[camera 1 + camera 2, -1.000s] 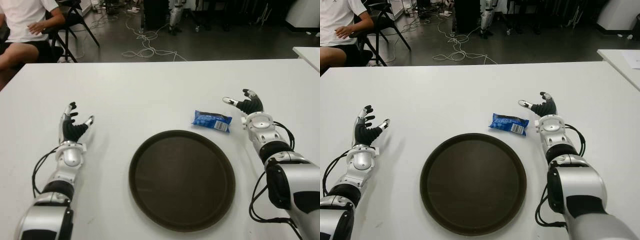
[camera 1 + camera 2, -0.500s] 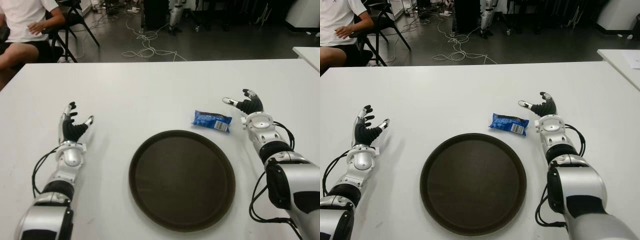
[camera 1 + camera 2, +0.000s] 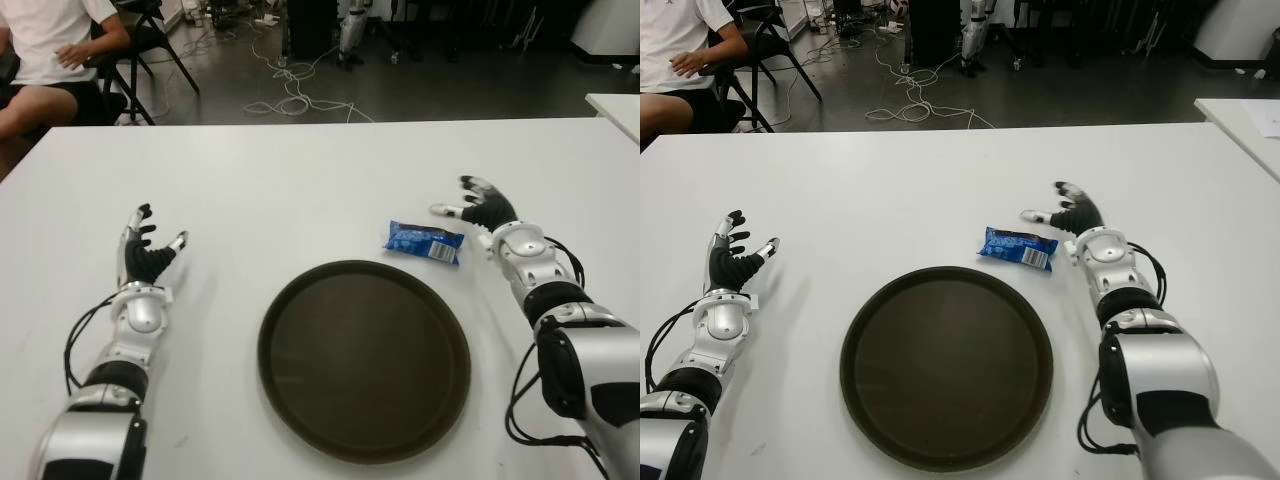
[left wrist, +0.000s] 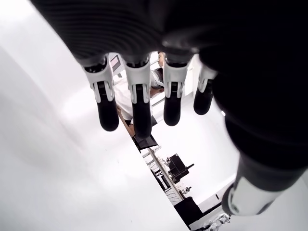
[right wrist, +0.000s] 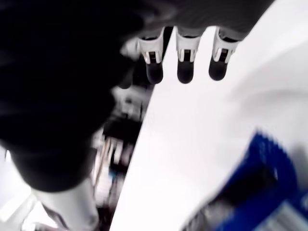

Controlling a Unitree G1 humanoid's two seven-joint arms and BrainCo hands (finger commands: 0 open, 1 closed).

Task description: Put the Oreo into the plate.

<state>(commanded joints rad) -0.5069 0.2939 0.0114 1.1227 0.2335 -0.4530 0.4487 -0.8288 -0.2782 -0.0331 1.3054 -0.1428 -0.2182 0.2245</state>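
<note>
The seated person [image 3: 50, 50] is cut off by the frame's top and left edges. In the right wrist view the blue Oreo pack [image 5: 260, 192] is blurred and cropped at the edge, its print unreadable.

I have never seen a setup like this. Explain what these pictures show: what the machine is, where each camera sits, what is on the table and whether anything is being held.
This is a humanoid robot with two arms, each ending in a hand with several fingers. The two wide pictures come from a stereo camera in its head, looking down at a white table. The two close-ups come from cameras on its wrists, each looking along its own hand.

On the table lies a round dark plate, with nothing in it, and just beyond its far right edge a small blue Oreo pack. The right hand is open and hovers just right of the pack, its fingers reaching toward it; its wrist view shows the blue pack close by. The left hand is open too, off to the left of the plate. Neither hand holds anything. A person sits on a chair at the far left.
</note>
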